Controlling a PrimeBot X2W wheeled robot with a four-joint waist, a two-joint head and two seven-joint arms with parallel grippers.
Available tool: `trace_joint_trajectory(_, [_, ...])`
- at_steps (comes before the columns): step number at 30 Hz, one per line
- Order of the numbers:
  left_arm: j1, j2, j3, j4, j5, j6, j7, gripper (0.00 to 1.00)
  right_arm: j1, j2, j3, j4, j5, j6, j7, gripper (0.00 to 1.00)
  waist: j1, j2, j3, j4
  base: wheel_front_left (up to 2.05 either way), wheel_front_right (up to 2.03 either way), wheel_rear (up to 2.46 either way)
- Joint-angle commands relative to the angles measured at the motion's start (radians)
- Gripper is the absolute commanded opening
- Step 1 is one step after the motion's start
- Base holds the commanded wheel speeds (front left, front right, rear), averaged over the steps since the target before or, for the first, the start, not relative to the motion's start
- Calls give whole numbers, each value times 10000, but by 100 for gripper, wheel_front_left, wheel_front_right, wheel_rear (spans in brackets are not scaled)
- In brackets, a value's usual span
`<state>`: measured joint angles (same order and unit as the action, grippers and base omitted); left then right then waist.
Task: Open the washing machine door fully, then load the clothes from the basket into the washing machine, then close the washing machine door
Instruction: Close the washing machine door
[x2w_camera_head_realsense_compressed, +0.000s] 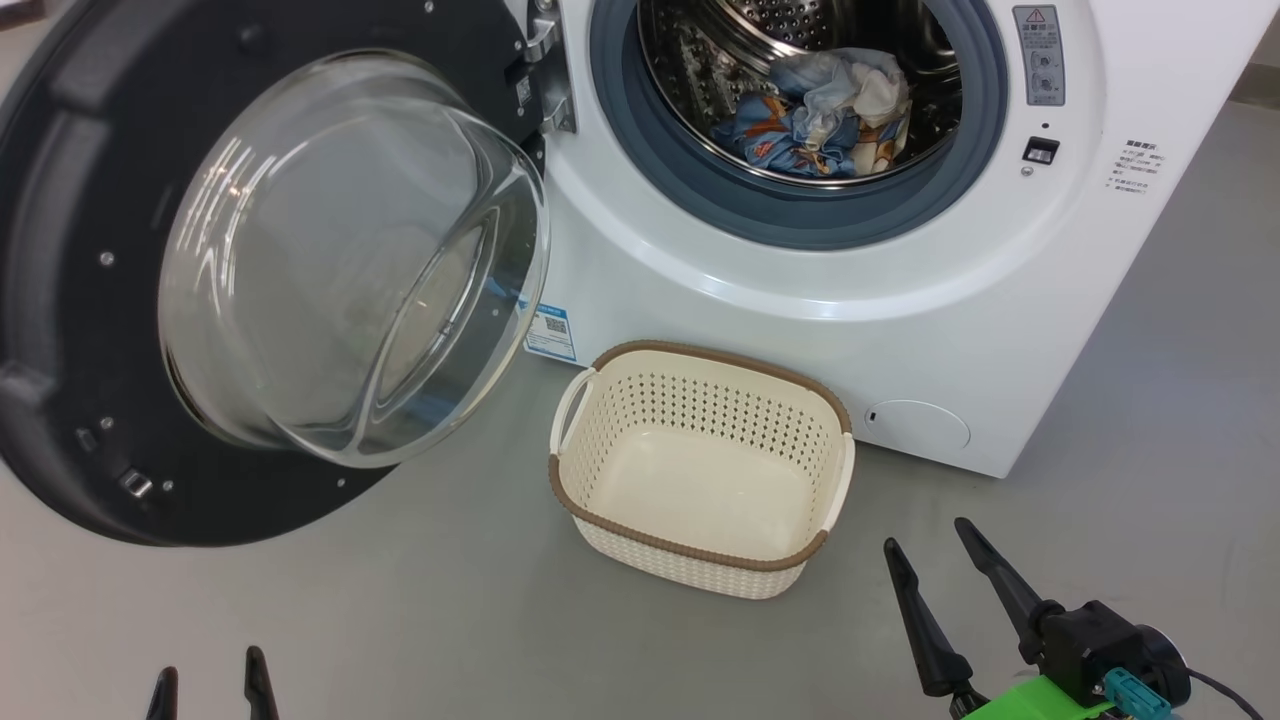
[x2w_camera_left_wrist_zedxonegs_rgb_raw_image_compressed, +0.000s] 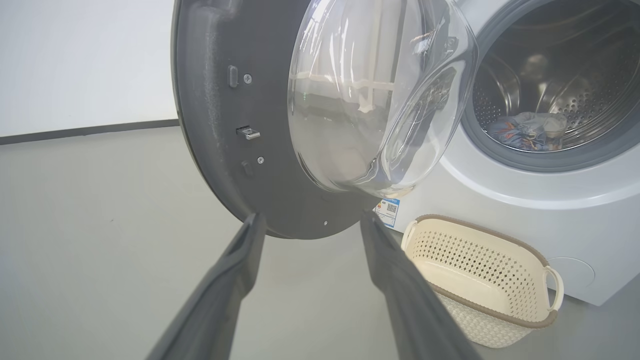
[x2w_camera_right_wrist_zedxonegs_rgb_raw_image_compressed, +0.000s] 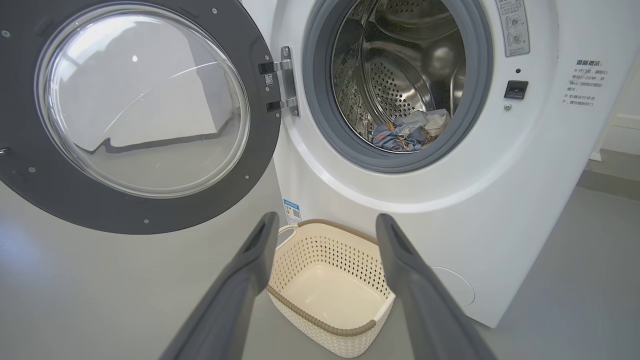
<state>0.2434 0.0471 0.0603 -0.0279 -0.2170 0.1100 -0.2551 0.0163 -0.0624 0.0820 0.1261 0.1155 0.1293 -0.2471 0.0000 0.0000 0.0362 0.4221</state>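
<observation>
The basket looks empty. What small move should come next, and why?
Probably bring the left claw up to the free edge of the washing machine door, to start pushing it shut. The basket is empty, the clothes lie in the drum, the door stands wide open, and this claw is open and holds nothing.

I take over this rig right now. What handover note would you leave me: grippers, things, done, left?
Left gripper: open, empty. Right gripper: open, empty.
Washing machine door: swung wide open. Clothes: inside the washing machine. Basket: empty, on the floor before the machine.
Done: door opened, clothes loaded.
Left: close the door.
</observation>
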Motion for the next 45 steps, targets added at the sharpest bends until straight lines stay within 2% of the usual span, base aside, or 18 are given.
trace_joint_trajectory(1, [-456, 32, 342, -246, -72, 46, -67, 100, -355, -24, 247, -209, -116, 14, -18, 100, 0, 0, -2, 19, 0, 0, 0])
trace_joint_trajectory(25, [-404, 32, 407, -251, -107, 123, -67, 100, -318, -63, 303, -182, -97, 14, -10, 100, 0, 0, 7, -33, 0, 0, 0])
trace_joint_trajectory(26, [-402, 32, 423, -247, -166, 125, -67, 55, -316, -63, 304, -184, -98, 14, -9, 100, 0, 0, 11, -43, 0, 0, 0])
trace_joint_trajectory(27, [-400, 32, 440, -253, -231, 119, -67, 0, -315, -63, 309, -188, -102, 14, -7, 100, 0, 0, 19, -55, 0, 0, 0])
trace_joint_trajectory(30, [-422, 32, 523, -330, -588, 77, -67, 0, -312, -58, 313, -222, -112, 14, 7, 100, 0, 0, 58, -82, 0, 0, 0])
trace_joint_trajectory(33, [-603, 32, 935, -554, -1984, 56, -67, 0, -301, -55, 275, -269, -120, 14, 23, 100, 0, 0, 129, -72, 0, 0, 0])
trace_joint_trajectory(37, [-907, 32, 2162, -666, -3274, -142, -67, 0, -285, -64, 221, -329, -135, 14, 51, 100, 0, 0, 218, -52, 0, 0, 0])
trace_joint_trajectory(40, [-1270, 32, 3196, -540, -3890, -496, -67, 0, -284, -81, 197, -348, -129, 14, 68, 100, 0, 0, 258, -39, 0, 0, 0])
trace_joint_trajectory(42, [-1674, 54, 3886, -255, -4829, -728, -67, 0, -290, -89, 186, -362, -122, 14, 81, 100, 0, 0, 275, -29, 0, 0, 0])
trace_joint_trajectory(45, [-2390, 494, 4669, 216, -6062, -993, 207, 0, -280, -106, 148, -372, -102, 14, 94, 100, 0, 0, 284, 9, 0, 0, 0])
